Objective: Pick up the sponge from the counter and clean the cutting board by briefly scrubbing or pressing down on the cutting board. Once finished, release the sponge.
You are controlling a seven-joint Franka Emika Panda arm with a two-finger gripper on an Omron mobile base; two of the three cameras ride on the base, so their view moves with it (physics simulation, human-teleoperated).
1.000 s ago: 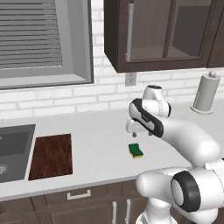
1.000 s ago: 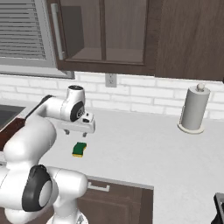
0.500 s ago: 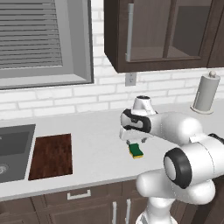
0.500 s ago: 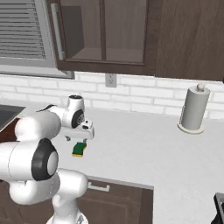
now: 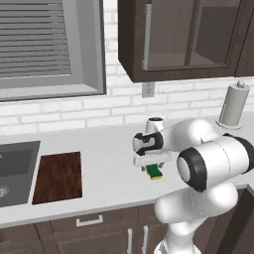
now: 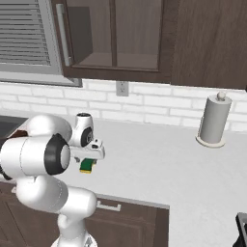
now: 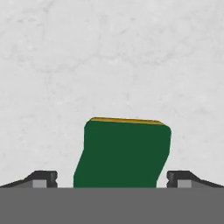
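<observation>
Squarely beneath the tool (image 7: 112,177) lies the sponge (image 7: 124,153): in the hand view its green top sits between the two dark fingertips (image 7: 43,178), one on each side, with a bare gap of bench (image 7: 109,57) showing between each tip and the sponge's flank. The tool is spread wide and grasps nothing. The sponge looks a little skewed between the tips, not quite square to them, its longer run seeming to point away from the camera, with a thin yellow edge showing at the far end. So the long sides face the tips, which I judge a fair setting for a straight drop and a squeeze, though the skew may turn the sponge slightly as the tips meet it.

From the left base view the tool (image 5: 153,161) hangs low, just above the sponge (image 5: 155,171), which rests near the bench's front edge, about midway along the stretch in sight. How much height is left I cannot tell. The cutting board (image 5: 58,176) lies flat well to the left, beside the sink (image 5: 12,171), also towards the front edge. The bench (image 5: 109,149) between sponge and board is smooth, pale and bare. A paper towel roll (image 6: 212,120) stands far right, against the white brick wall (image 6: 159,108), under dark wall cabinets (image 6: 144,38).
</observation>
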